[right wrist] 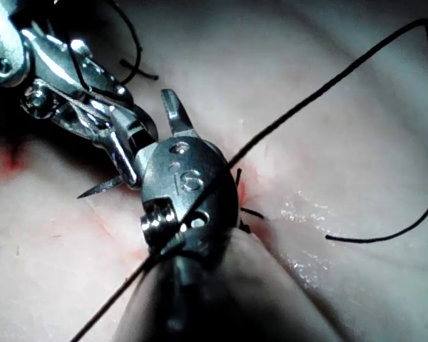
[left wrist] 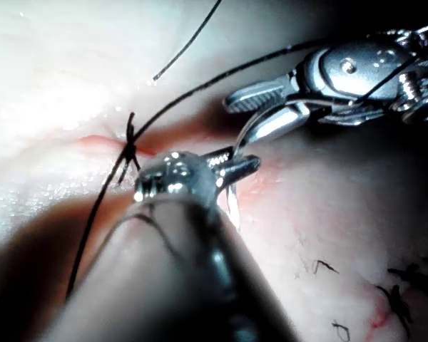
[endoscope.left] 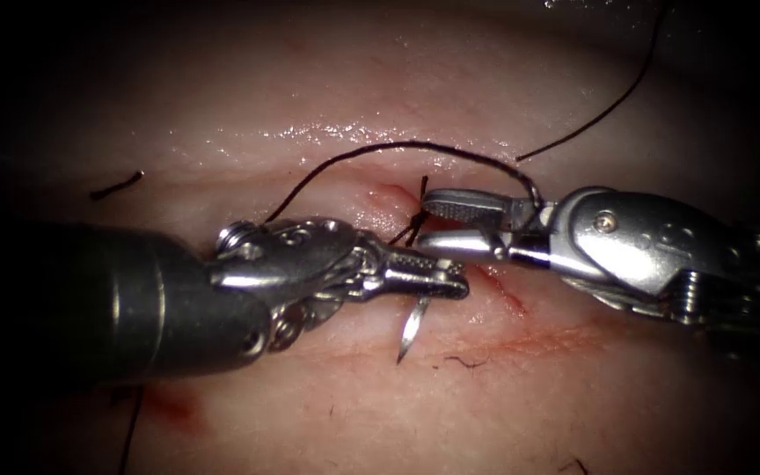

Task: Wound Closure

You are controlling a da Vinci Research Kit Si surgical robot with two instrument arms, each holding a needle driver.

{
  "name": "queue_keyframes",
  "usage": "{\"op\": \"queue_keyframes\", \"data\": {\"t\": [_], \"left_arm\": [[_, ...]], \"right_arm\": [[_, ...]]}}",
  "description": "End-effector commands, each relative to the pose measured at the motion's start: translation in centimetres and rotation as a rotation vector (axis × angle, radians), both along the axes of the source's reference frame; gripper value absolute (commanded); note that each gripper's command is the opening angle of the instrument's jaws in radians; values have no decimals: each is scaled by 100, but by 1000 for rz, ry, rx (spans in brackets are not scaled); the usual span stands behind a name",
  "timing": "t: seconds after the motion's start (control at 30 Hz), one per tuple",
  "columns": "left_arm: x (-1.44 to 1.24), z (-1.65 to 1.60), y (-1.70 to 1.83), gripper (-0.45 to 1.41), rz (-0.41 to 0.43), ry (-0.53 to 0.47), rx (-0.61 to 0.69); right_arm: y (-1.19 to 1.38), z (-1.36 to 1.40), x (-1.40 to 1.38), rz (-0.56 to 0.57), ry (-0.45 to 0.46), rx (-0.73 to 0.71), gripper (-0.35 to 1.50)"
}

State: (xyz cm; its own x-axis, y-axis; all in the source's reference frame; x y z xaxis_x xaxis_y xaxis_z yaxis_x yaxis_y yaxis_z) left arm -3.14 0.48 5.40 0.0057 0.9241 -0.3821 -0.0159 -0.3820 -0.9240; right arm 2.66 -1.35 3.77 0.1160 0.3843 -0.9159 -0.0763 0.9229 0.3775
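Needle (endoscope.left: 412, 327) held in left tool (endoscope.left: 450, 280), jaws closed near its pointed end, tip clear of tissue (endoscope.left: 327, 405). Right tool (endoscope.left: 437, 227) jaws spread, nothing held. Thread (endoscope.left: 380, 149) arcs above cut (endoscope.left: 499, 290). Needle judged stiff, slippery: best gripped mid-curve.

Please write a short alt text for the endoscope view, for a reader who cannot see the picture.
The left end effector is shut on the curved needle near its pointed end, whose tip points down, free above the tissue. The right end effector faces it with jaws open, holding nothing. Dark thread arcs over the cut from behind the left end effector to the right one.
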Motion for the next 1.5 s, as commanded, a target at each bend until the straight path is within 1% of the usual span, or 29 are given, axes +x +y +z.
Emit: {"op": "queue_keyframes", "data": {"t": [0.03, 0.27, 0.37, 0.47, 0.5, 0.67, 0.7, 0.73, 0.83, 0.9, 0.97, 1.0, 1.1, 1.27, 1.4, 1.47, 1.5], "left_arm": [[-4, 5, 0, -45, -5, -2, -1], [-4, 4, 0, -45, -20, -7, -2], [-4, 3, -1, -45, -18, -18, 3], [-4, 2, -1, -45, -24, -49, 25], [-4, 1, 0, -45, -29, -62, 36], [-1, 0, 3, -45, -36, -85, 48], [-1, 0, 3, -45, -38, -88, 47], [-1, 0, 3, -45, -40, -90, 47], [-1, 0, 3, -45, -41, -93, 53], [-1, 0, 3, -45, -40, -94, 53], [-2, -1, 2, -45, -40, -95, 53], [-2, -1, 2, -45, -39, -95, 53], [-2, -2, 1, -45, -37, -97, 53], [-3, -4, -1, -45, -37, -102, 64], [-6, -8, -4, -45, -7, -74, 92], [-8, -9, -3, 31, -19, -59, 94], [-9, -10, -1, 79, -39, -38, 86]], "right_arm": [[2, 2, 11, 10, -4, -1, 81], [8, -1, 8, 75, -10, -2, 93], [10, -3, 6, 86, -5, -1, 88], [10, -5, 6, 92, -3, -1, 79], [10, -5, 7, 103, -2, -2, 73], [10, -6, 10, 145, -4, -7, 57], [9, -6, 10, 156, -12, -8, 51], [9, -6, 11, 168, -19, -3, 37], [7, -8, 13, 181, -33, -26, 17], [7, -9, 13, 182, -40, -43, 7], [6, -9, 14, 178, -43, -66, -13], [6, -10, 14, 176, -45, -78, -35], [4, -11, 13, 173, -48, -107, -35], [4, -16, 9, 200, -93, -118, -35], [6, -19, 2, 222, -100, -115, -35], [7, -20, -2, 228, -109, -113, -35], [8, -20, -4, 230, -113, -112, -35]]}}
